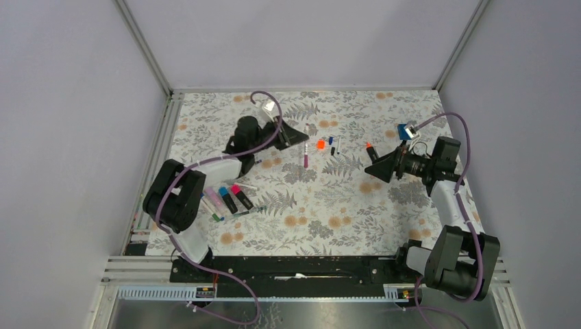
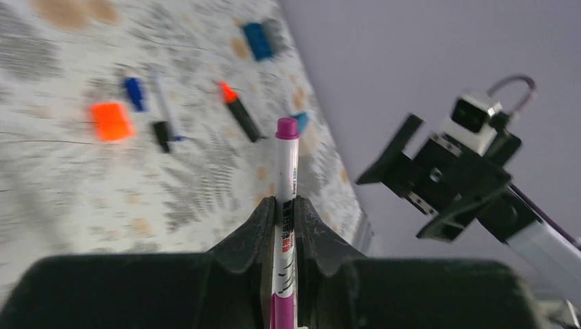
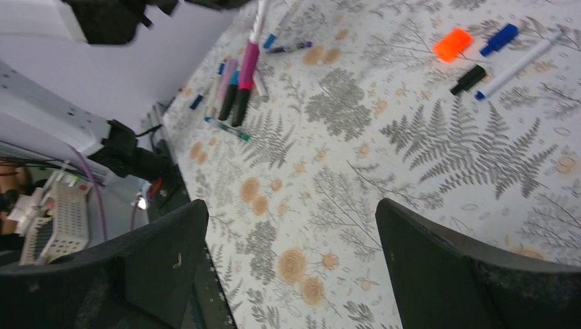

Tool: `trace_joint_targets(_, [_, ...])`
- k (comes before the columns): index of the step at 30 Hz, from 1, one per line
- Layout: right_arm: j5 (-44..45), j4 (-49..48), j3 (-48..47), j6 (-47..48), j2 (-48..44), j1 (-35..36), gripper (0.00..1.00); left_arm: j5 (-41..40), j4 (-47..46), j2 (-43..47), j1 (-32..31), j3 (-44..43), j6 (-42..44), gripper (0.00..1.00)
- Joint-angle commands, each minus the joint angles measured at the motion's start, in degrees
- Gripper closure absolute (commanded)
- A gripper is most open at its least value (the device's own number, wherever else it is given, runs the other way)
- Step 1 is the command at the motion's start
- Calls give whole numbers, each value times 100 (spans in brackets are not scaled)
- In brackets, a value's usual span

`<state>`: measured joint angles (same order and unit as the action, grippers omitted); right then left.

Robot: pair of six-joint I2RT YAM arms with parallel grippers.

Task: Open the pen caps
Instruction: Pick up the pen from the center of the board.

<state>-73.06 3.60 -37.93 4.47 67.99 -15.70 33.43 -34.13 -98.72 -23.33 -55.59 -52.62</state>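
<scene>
The left jaws are squeezing a pen (image 2: 286, 179) at bottom middle, sticking its purple cap (image 2: 287, 128) out, likely so the wide-open right jaws can pull it.

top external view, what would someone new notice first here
The left gripper, at the far middle of the floral table, is shut on a white pen with a magenta cap. The right gripper faces it from the right, jaws wide open and empty. A bright orange cap lies on the table between them, and a bunch of pens sits beside the left arm.
</scene>
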Motion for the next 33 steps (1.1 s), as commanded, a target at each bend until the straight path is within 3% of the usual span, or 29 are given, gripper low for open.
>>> trace_joint_targets(1, [-797, -739, -451, -1296, -94, 127, 0, -288, -2254, 271, -731, 391, -727, 100])
trace_joint_targets(9, [-524, -1141, -479, -2360, -169, 777, 0, -816, -3251, -294, -1748, 219, -795, 100])
trace_joint_targets(14, [-397, -2924, -159, -4004, -180, 856, 1, -781, -2988, -484, -2089, -81, -413, 99])
trace_joint_targets(25, [81, -3469, -220, -4999, 27, 884, 1, -872, -2603, -651, -2507, -354, -77, 99])
trace_joint_targets(29, [91, -3517, -206, -5063, 108, 939, 14, -861, -2463, -722, -2561, -498, -32, 98])
trace_joint_targets(33, [116, -3603, -188, -5189, 169, 953, 48, -859, -2402, -769, -2580, -560, -37, 98])
